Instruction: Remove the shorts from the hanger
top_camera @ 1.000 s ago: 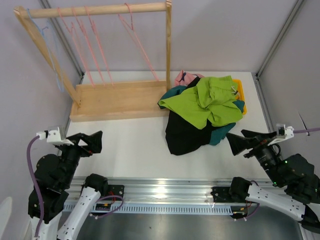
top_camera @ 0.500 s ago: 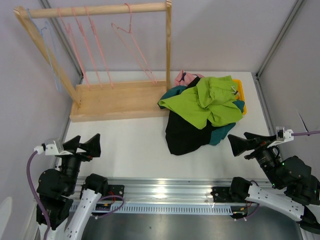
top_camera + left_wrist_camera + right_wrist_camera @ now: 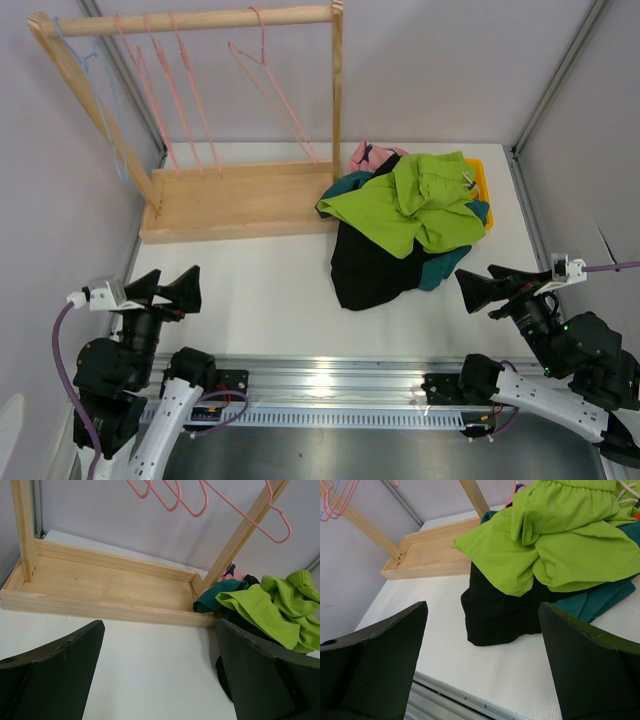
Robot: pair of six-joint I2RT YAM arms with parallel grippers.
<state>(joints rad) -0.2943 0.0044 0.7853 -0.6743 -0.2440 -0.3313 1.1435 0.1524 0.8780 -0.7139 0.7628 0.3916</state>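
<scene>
Shorts (image 3: 405,225) lying piled on worktop (image 3: 260,280) just R of wooden rack (image 3: 240,200); hangers (image 3: 272,100) hanging bare, so L hand (image 3: 172,290) & R hand (image 3: 478,285) prob idling, wide open, empty, well in front of rack

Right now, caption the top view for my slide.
Shorts heaped beside the wooden rack, hangers bare, left pincer and right pincer open.

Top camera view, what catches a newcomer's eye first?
The heap of shorts right of centre, lime green pair on top. Behind-left, the wooden rack holds only bare pink hangers and a blue one. The left gripper and right gripper sit open and empty at the near edge.
</scene>
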